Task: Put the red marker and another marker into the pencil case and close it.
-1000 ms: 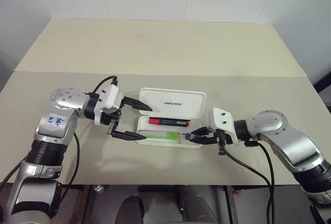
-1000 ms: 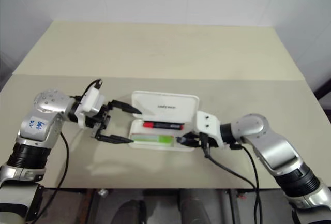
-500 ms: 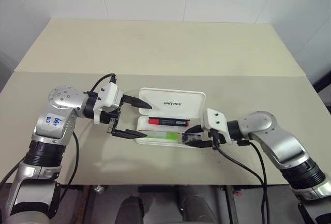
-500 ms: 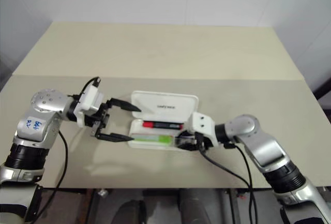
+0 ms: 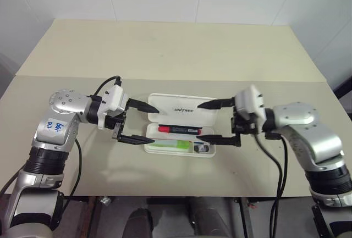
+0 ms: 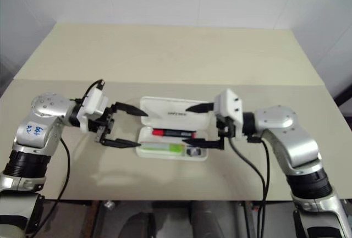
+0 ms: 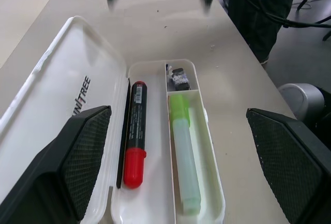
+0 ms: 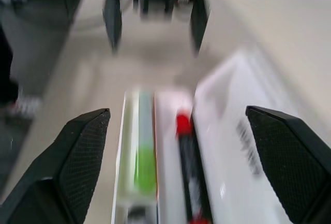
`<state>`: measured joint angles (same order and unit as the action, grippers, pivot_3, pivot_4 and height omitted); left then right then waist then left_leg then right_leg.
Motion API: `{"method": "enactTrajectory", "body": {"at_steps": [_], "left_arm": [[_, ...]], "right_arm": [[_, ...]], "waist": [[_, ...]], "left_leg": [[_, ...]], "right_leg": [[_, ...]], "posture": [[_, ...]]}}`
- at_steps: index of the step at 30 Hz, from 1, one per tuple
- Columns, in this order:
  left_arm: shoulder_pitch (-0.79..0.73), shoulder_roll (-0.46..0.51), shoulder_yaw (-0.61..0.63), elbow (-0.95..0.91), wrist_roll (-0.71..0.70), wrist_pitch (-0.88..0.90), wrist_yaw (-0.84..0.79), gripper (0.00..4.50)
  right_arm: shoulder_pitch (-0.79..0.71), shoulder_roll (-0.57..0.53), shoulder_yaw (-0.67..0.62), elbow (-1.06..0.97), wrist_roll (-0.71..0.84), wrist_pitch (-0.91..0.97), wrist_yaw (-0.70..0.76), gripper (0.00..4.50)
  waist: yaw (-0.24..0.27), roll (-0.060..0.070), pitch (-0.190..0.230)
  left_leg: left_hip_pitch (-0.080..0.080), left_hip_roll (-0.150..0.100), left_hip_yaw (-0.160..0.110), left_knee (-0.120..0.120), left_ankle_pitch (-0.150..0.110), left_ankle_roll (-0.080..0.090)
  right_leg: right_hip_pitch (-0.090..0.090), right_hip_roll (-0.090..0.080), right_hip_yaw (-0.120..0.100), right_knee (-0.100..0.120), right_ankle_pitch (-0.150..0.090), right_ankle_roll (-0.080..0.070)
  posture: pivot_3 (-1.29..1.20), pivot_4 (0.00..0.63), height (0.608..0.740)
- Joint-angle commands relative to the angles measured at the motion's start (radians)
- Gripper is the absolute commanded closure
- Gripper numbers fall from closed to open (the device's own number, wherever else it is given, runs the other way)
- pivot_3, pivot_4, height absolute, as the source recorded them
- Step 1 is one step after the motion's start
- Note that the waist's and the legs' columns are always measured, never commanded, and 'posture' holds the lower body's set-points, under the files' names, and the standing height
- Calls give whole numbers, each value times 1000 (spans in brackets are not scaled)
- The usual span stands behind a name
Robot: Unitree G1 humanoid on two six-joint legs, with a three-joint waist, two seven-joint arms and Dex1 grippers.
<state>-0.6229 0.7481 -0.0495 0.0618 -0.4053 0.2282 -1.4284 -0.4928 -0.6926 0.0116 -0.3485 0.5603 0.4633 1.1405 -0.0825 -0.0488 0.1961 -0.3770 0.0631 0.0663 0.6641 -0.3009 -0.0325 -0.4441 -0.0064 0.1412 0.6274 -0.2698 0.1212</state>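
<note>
Once shut low, right fingers (image 5: 210, 121) apparently raised, spread.

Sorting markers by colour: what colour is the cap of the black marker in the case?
Bright red; the red marker shows best in the left wrist view.

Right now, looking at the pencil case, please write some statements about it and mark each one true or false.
1. The pencil case is closed. False: its lid lies open.
2. The red marker lies inside the case. True.
3. The green marker lies on the table beside the case. False: it is in the case, in its own compartment.
4. The right pincer is open and holds nothing. True.
5. The left pincer is shut. False: it is open.
</note>
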Motion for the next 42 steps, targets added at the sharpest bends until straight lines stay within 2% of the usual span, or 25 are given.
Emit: {"method": "enactTrajectory", "body": {"at_steps": [1,5,8,15,19,22,27,34,36,40,42], "left_arm": [[-4,15,56,12,-26,13,23,0],[13,24,80,48,-23,-5,17,0],[8,18,102,80,-29,-20,20,608],[2,3,113,89,-66,1,8,3075],[-40,-43,139,113,-76,-31,57,4461],[-77,-80,162,135,-74,-42,111,4488],[-184,-185,210,270,-52,-82,289,4488],[-249,-221,103,456,149,-238,397,4488],[-260,-227,74,495,196,-237,432,4488],[-249,-230,31,503,206,-204,379,4488],[-229,-224,19,473,175,-192,303,4488]], "right_arm": [[63,11,-113,-92,123,42,-62,42],[141,21,-166,-144,163,28,-103,42],[186,-1,-205,-129,164,8,-91,0],[152,-15,-230,-31,138,-24,-102,0],[152,-26,-228,-8,128,-40,-97,0],[144,-28,-225,-1,129,-42,-99,0],[136,-24,-205,10,107,-57,-99,0],[139,-9,-188,-13,112,-45,-130,0],[142,-7,-189,-22,121,-37,-140,0],[159,-13,-192,-39,131,-24,-143,0],[164,-15,-195,-44,134,-21,-144,0]], "waist": [[0,0,0],[-1,0,0],[-2,0,0],[-1,0,0],[0,0,0],[1,0,0],[2,0,0],[0,0,0],[0,0,0],[1,0,0],[1,0,0]], "left_leg": [[0,0,0,0,0,0],[0,0,0,0,0,0],[0,0,0,1,0,0],[1,0,1,1,0,0],[1,0,1,0,0,0],[0,0,1,1,0,0],[0,-1,1,2,0,0],[0,-1,1,1,0,0],[0,-1,1,1,0,0],[0,-1,1,1,0,0],[0,-1,1,0,0,0]], "right_leg": [[0,0,0,0,0,0],[0,0,0,0,0,0],[0,0,0,0,0,0],[0,0,0,0,0,0],[0,0,0,0,0,0],[0,0,0,0,0,0],[1,0,0,0,1,1],[1,0,1,0,1,2],[1,0,1,0,1,2],[0,0,1,0,1,2],[0,0,1,0,1,2]], "posture": [[0,150,740],[0,150,740],[0,150,740],[0,150,740],[0,150,740],[0,150,740],[0,150,740],[0,150,740],[0,150,740],[0,150,740],[0,150,740]]}}
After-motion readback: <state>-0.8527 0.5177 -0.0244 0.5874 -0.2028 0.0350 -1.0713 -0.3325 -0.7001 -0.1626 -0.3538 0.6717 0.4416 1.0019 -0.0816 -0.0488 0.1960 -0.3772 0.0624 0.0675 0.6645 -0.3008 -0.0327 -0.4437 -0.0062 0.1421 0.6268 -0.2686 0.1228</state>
